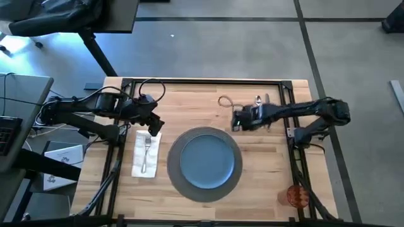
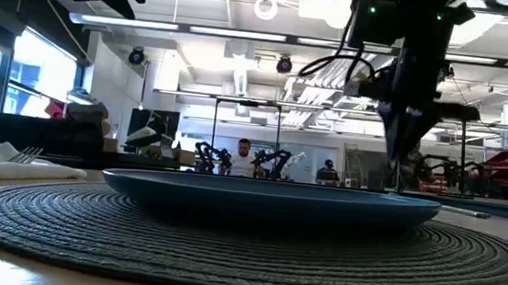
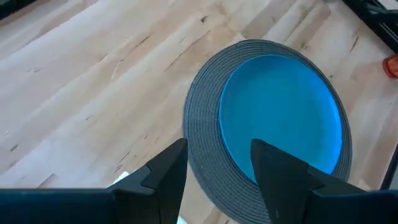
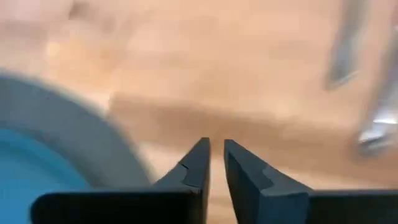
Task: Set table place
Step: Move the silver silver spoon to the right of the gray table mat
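Blue plate sits centred on the woven mat, near the table's front edge, mid-width. Napkin lies just left of the mat, fork on top of it. Left gripper hangs above the napkin's far end, fingers spread, empty. Right gripper hovers beyond the mat, fingers nearly closed, nothing between them. Spoon near the far edge. Orange cup at the front right corner.

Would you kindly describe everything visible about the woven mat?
The woven mat is round, dark grey, made of concentric ribbed coils that look like woven cord. It lies flat on the pale wood table, near the middle of its front half. A smaller blue plate sits centred on it, leaving a grey ring showing. A napkin lies beside it, apart.
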### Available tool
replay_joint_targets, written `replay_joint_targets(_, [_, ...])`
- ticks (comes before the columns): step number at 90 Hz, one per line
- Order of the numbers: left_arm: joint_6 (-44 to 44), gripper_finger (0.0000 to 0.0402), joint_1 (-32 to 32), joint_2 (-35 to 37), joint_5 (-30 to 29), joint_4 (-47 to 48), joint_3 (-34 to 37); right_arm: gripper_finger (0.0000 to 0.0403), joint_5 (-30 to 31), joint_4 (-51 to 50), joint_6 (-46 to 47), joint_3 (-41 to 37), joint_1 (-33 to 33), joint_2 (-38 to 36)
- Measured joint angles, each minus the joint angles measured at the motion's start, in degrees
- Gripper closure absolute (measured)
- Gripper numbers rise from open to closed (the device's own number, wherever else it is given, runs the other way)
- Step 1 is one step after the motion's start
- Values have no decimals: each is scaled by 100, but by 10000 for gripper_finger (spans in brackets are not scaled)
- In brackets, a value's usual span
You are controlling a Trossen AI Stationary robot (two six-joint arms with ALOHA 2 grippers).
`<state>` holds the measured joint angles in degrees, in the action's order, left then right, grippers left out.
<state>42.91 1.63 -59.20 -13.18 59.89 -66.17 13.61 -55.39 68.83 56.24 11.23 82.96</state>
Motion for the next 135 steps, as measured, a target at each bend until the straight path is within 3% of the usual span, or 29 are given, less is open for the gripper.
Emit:
replay_joint_targets(17, [192, 241, -15, 0, -242, -15, -2, 280, -276, 67, -1660, -245, 1824, -146])
replay_joint_targets(31, [561, 241, -15, 0, -465, -20, -2, 227, -498, 517, -2556, -327, 2845, 199])
replay_joint_targets(50, [1137, 241, -15, -2, -724, -17, -2, 229, -916, 969, -3317, -327, 3620, 990])
replay_joint_targets(73, [1726, 241, -15, -7, -999, -21, -2, 293, -1181, 1078, -3875, -277, 3830, 1753])
replay_joint_targets(92, [1841, 241, -15, -7, -1086, -22, -2, 392, -1570, 1032, -4015, -274, 3832, 1784])
replay_joint_targets(119, [1473, 241, -15, -7, -1199, -21, -2, 402, -2182, 99, -3300, -357, 3416, 988])
replay_joint_targets(135, [978, 241, -22, -9, -1131, -16, -2, 403, -2322, -179, -2201, -612, 2492, 135])
